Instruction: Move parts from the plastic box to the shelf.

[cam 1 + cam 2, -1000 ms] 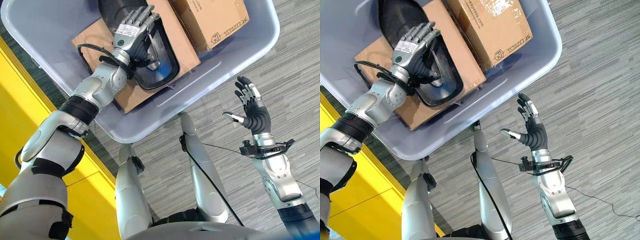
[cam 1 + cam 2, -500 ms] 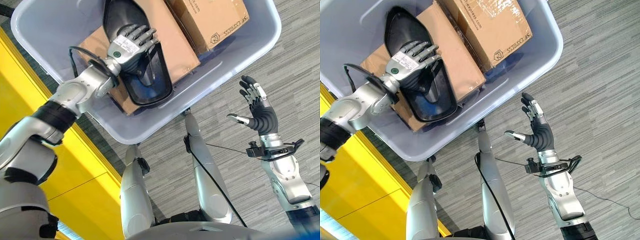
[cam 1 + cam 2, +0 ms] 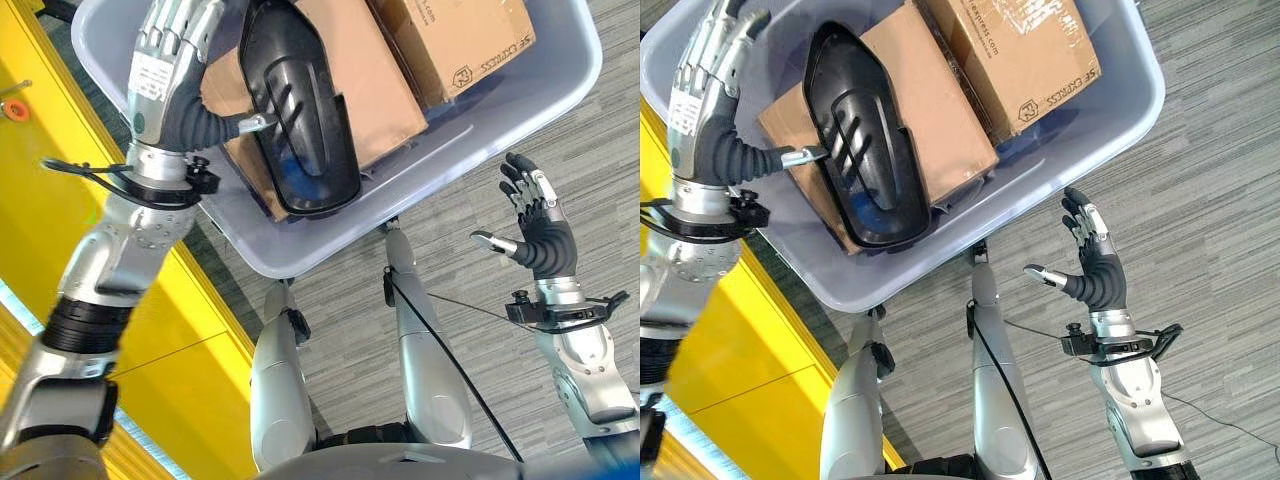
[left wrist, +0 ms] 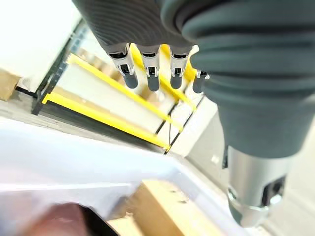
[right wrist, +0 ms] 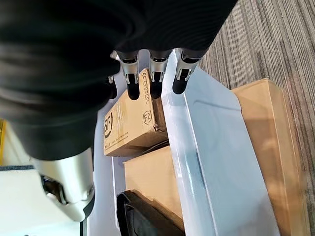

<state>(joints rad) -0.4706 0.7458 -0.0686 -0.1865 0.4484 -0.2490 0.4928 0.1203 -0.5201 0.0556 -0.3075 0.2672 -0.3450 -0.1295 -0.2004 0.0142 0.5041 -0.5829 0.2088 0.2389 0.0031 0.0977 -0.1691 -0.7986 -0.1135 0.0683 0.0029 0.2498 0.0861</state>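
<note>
A pale plastic box [image 3: 1040, 200] holds a black moulded part [image 3: 865, 150], which lies on a flat cardboard box [image 3: 950, 130]. A second cardboard box [image 3: 1025, 50] sits beside that one. My left hand [image 3: 165, 60] is raised at the box's left side, apart from the black part, fingers straight and holding nothing. The left wrist view looks past its straight fingers [image 4: 147, 73] to the yellow shelf frame [image 4: 113, 83]. My right hand [image 3: 1100, 275] hovers open over the floor below the box's right corner. The right wrist view takes in the black part [image 5: 142, 221].
A yellow shelf surface [image 3: 60, 200] runs along the left of the box. Grey striped carpet [image 3: 1200, 150] lies to the right and below the box.
My left hand has come off the black part and risen to the box's left side with fingers straightened. The part stays in the box. The camera has shifted; the right hand keeps its pose.
</note>
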